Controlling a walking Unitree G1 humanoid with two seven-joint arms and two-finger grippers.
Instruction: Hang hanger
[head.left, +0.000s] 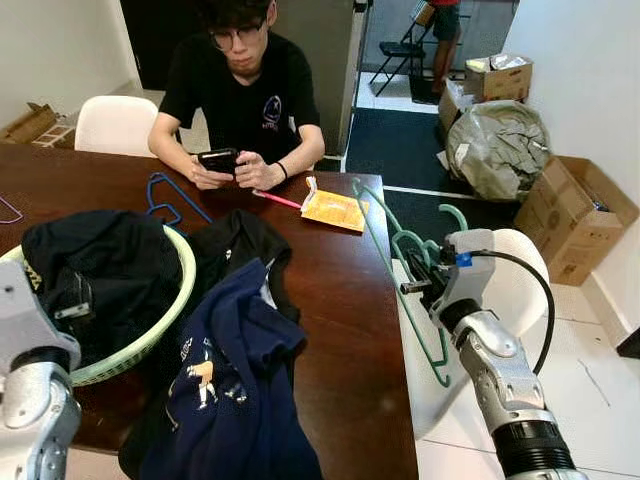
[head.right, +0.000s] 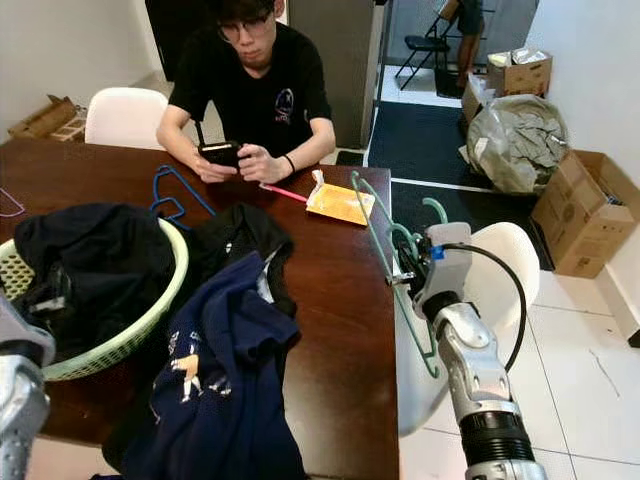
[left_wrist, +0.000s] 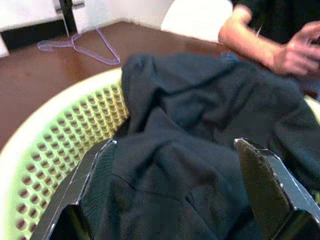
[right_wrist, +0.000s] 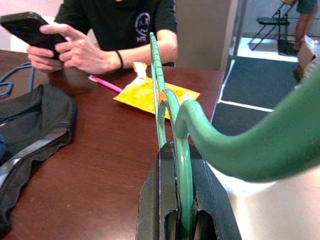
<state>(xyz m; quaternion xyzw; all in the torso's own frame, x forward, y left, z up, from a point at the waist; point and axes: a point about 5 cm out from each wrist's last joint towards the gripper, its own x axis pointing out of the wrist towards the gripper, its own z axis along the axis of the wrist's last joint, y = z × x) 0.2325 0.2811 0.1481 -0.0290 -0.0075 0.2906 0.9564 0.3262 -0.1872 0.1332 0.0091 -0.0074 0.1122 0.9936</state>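
Right wrist view shows the right gripper clamped tight on the neck of the green hanger, held off the table's right edge beside a white chair. The left gripper hovers with fingers spread wide over dark clothes in the pale green laundry basket. On the brown table lie a navy shirt, a blue hanger and a yellow packet; a seated person holds a phone.

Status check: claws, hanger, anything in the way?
Right claw shut on green wire hanger, off the table's right edge. Left claw open over dark clothes in pale green basket. Seated person across brown table.
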